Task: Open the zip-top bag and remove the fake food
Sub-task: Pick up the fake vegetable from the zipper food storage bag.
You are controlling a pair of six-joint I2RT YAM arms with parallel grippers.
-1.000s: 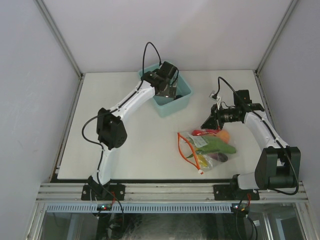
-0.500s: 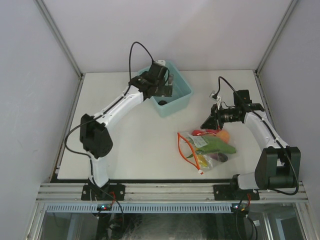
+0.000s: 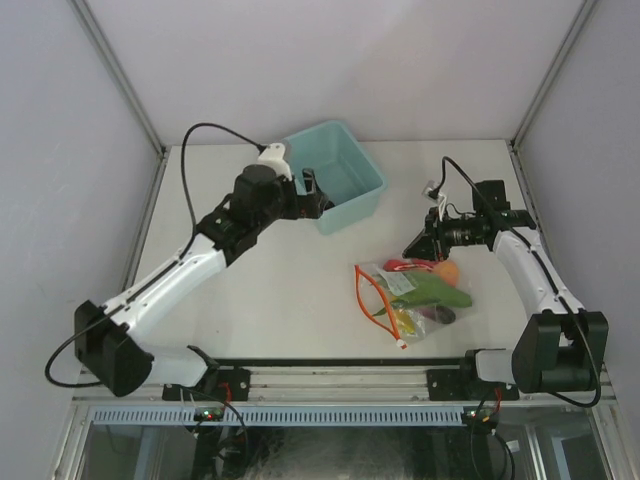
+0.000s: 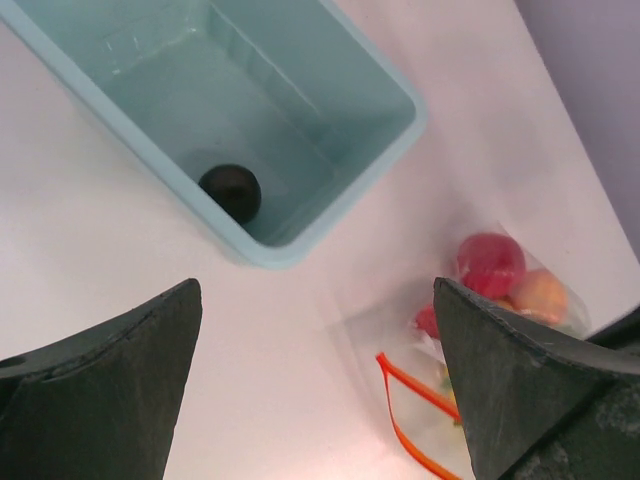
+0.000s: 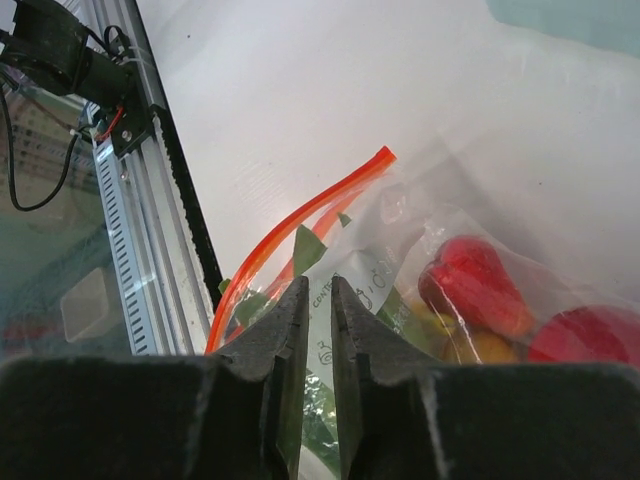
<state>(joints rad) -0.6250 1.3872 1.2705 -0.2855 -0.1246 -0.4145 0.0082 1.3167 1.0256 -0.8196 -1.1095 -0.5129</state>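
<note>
The clear zip-top bag [image 3: 412, 296] lies flat at the near right of the table, and its orange zipper strip [image 3: 364, 291] gapes open toward the left. Inside it are fake food pieces: a long green one [image 3: 436, 293], an orange peach [image 3: 449, 270], a red one [image 3: 400, 265], a yellow one [image 3: 405, 322] and a dark purple one [image 3: 438, 314]. My right gripper [image 3: 412, 247] hovers at the bag's far edge with its jaws almost together and nothing seen between them [image 5: 317, 285]. My left gripper [image 3: 312, 190] is wide open and empty, beside the teal bin's left wall [image 4: 318, 390].
The teal bin [image 3: 355, 208] stands at the back middle of the table. The left wrist view shows a dark round piece [image 4: 230, 192] on its floor. That view also shows the red apple [image 4: 490, 262] and the zipper [image 4: 410, 412]. A metal rail [image 3: 340, 382] runs along the near edge.
My left arm has drawn back from over the bin toward the left and near side, with its gripper open. The right arm and the bag have not moved.
</note>
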